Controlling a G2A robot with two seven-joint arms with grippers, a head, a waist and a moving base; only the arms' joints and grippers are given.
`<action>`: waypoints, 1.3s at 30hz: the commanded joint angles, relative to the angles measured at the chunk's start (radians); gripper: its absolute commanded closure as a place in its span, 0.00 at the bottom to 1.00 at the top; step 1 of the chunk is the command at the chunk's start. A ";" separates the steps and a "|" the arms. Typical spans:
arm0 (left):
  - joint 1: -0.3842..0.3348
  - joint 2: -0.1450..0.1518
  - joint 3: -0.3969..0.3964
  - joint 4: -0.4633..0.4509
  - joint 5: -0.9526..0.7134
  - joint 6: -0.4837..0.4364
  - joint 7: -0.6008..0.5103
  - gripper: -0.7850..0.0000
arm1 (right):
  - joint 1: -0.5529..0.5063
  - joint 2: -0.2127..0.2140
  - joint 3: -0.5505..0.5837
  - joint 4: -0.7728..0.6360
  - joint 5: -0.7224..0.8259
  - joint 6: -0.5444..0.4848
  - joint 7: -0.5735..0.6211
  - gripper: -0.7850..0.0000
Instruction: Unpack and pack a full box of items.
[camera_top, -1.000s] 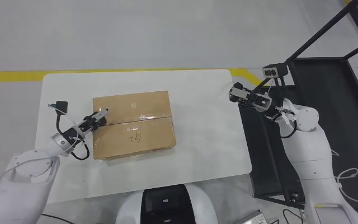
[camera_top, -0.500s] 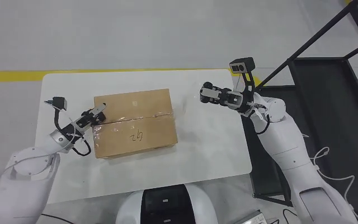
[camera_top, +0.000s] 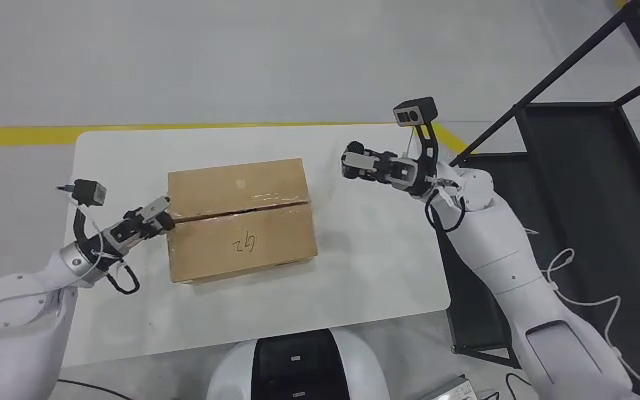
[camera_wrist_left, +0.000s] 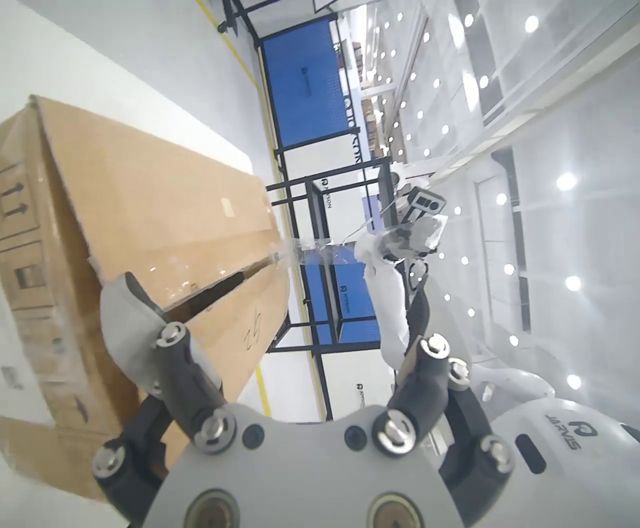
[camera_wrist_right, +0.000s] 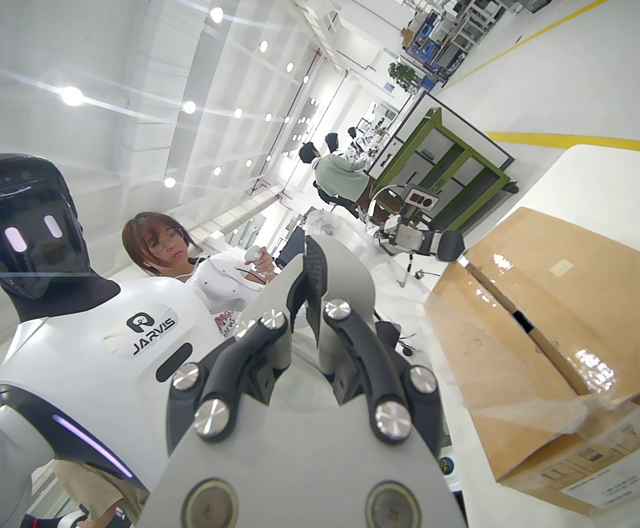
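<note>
A brown cardboard box (camera_top: 242, 222) lies on the white table (camera_top: 380, 260), its top flaps closed along a middle seam under clear tape. In the right wrist view the box (camera_wrist_right: 545, 320) shows a narrow gap in the seam, and loose tape wrinkles over its near end. My left gripper (camera_top: 160, 214) is open just off the box's left side, level with the seam; its fingers (camera_wrist_left: 127, 300) stand wide apart beside the box (camera_wrist_left: 150, 200). My right gripper (camera_top: 352, 162) hovers above the table to the right of the box's far corner, shut on the loose end of the clear tape.
A black metal rack (camera_top: 560, 190) stands against the table's right edge. A yellow floor line (camera_top: 40, 134) runs behind the table. There is bare tabletop to the right of the box and in front of it.
My right arm has swung left from the table's right edge to near the box. My left gripper has drawn back a little from the box's left side.
</note>
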 joint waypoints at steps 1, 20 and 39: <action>-0.008 0.000 0.007 0.014 0.035 0.008 0.007 0.00 | 0.007 -0.002 -0.010 0.010 0.000 0.000 0.000 1.00; -0.014 -0.005 0.055 0.004 0.178 0.042 0.107 0.00 | 0.054 -0.025 -0.083 0.015 0.034 -0.021 -0.021 1.00; -0.010 -0.007 0.063 -0.004 0.191 0.053 0.130 0.00 | -0.012 -0.012 -0.004 -0.028 -0.027 -0.021 -0.125 1.00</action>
